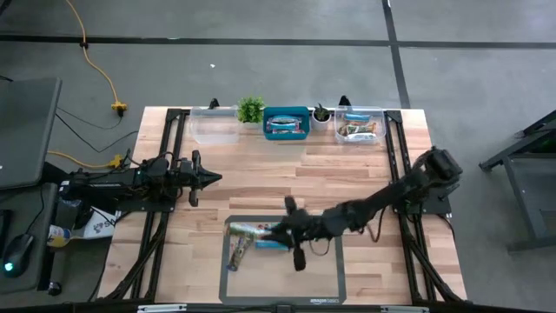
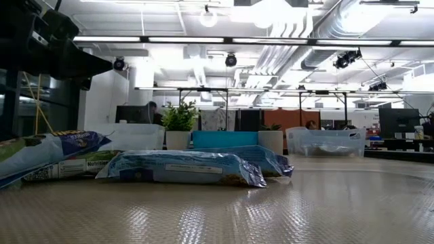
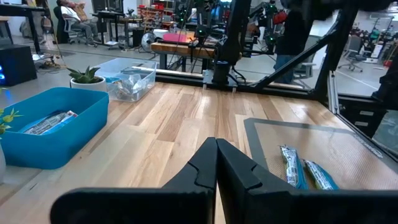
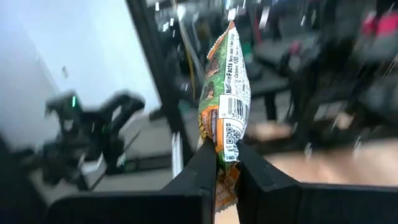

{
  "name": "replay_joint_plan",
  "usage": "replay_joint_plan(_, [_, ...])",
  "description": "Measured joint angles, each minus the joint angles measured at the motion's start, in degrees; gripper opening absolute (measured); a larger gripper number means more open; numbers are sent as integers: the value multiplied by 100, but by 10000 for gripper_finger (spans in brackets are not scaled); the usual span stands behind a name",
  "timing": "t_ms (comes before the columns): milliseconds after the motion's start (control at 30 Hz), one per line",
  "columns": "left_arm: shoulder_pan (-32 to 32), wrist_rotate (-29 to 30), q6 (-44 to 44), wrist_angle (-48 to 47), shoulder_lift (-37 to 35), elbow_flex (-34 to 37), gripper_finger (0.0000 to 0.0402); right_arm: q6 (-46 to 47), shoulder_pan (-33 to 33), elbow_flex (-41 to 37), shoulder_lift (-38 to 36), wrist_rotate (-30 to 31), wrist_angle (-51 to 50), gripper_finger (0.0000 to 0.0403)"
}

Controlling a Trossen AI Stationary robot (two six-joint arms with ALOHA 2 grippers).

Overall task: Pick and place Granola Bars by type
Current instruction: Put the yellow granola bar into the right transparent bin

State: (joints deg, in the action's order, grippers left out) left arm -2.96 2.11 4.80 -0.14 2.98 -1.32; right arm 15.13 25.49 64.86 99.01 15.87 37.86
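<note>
Above the mat [image 1: 326, 278], right fingers [image 4: 205, 165] pinch a granola bar [image 4: 224, 93].

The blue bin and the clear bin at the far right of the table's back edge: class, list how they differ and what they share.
The blue bin has opaque, solid-coloured walls; the clear bin is see-through. The blue bin sits mid-row between two small potted plants; the clear bin ends the row at the right. The blue bin's bars look mostly light blue; the clear bin's look mixed, some darker. Both are rectangular, open-topped and hold granola bars.
</note>
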Motion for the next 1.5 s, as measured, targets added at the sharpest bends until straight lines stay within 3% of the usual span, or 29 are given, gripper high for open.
replay_joint_plan(400, [0,-2,-2,0,-2,0,1,-1958,-386,2,-1593,372,578,15])
replay_joint_plan(700, [-2,0,0,0,-2,2,1,-3001,-668,2,-2215,833,643,15])
replay_joint_plan(967, [0,0,0,0,-2,2,1,-4121,-888,2,-2266,2698,455,16])
replay_joint_plan(1500, [0,0,-2,0,-1,1,1,-4104,-2286,2,-2259,6943,-936,16])
